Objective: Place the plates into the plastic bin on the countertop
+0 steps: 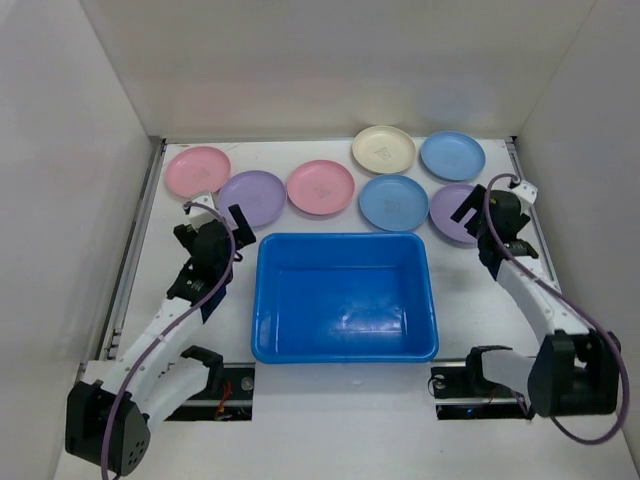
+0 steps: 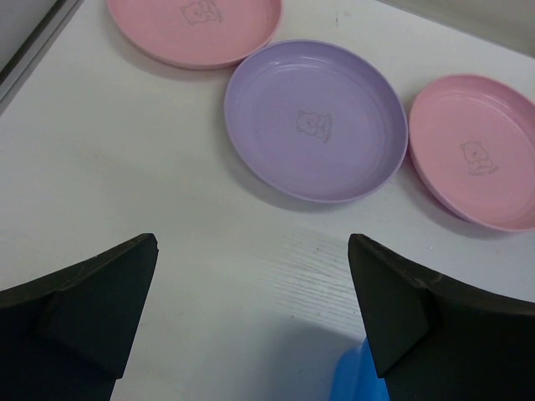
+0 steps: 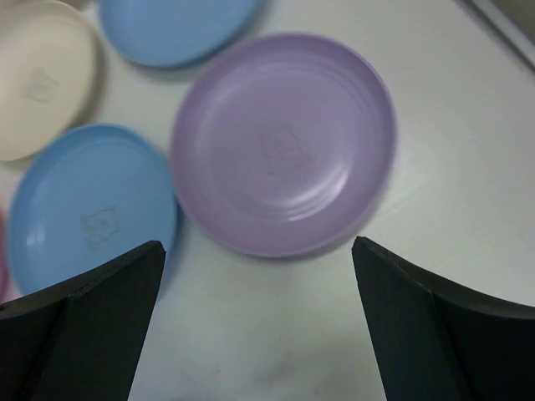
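Lining countertop (image 1: 460,300) behind blue bin (image 1: 343,297), seven plates (image 1: 320,187)

Bright blue bin (image 1: 343,300) on white tabletop (image 1: 470,300). Two pink plates (image 1: 197,169), two lilac plates (image 1: 252,197), two light blue plates (image 1: 452,155), one cream plate (image 1: 383,149), each with a faint bear outline at centre. Arms (image 1: 150,350) white with black joints; walls (image 1: 300,70) white.
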Tool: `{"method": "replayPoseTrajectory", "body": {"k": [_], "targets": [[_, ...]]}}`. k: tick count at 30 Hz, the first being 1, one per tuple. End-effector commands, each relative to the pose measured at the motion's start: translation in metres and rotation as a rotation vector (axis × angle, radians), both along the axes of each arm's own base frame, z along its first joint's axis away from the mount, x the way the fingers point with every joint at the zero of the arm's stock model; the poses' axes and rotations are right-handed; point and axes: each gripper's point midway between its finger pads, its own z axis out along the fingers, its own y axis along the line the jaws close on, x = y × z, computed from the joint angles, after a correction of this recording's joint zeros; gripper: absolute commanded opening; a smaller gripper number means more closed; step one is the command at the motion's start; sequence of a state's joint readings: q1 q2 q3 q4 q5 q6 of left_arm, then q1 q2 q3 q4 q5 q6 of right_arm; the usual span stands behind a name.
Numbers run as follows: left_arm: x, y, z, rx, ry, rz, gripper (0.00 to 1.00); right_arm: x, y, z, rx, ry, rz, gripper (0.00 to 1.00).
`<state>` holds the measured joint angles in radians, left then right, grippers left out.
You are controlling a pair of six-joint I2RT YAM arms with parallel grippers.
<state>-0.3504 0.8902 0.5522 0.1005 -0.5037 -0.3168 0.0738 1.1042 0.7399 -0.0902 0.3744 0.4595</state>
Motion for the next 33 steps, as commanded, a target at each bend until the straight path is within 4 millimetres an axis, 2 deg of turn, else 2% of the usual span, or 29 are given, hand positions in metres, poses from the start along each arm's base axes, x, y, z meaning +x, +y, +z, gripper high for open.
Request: {"method": "replayPoseTrajectory", "body": {"k": [1, 6, 9, 13, 25, 28, 33], "targets": [[-0.001, 0.005, 0.026, -0.034, -0.086, 0.029, 1.00, 0.002, -0.013, -0.030, 0.158, 0.098, -0.095, 0.99], [-0.003, 0.005, 0.030, -0.036, -0.106, 0.024, 1.00, 0.008, -0.027, -0.079, 0.309, 0.194, -0.166, 0.93], [-0.004, 0.004, 0.031, -0.033, -0.110, 0.024, 1.00, 0.012, -0.032, -0.093, 0.375, 0.189, -0.191, 0.89], [-0.005, 0.002, 0.032, -0.033, -0.112, 0.018, 1.00, 0.016, -0.037, -0.103, 0.459, 0.165, -0.223, 0.84], [-0.005, 0.004, 0.030, -0.031, -0.108, 0.025, 1.00, 0.028, -0.032, -0.126, 0.583, 0.173, -0.230, 0.71], [-0.005, 0.004, 0.029, -0.030, -0.105, 0.025, 1.00, 0.029, -0.034, -0.131, 0.596, 0.169, -0.241, 0.64], [-0.005, 0.003, 0.029, -0.029, -0.104, 0.023, 1.00, 0.031, -0.035, -0.138, 0.643, 0.157, -0.240, 0.46]]}}
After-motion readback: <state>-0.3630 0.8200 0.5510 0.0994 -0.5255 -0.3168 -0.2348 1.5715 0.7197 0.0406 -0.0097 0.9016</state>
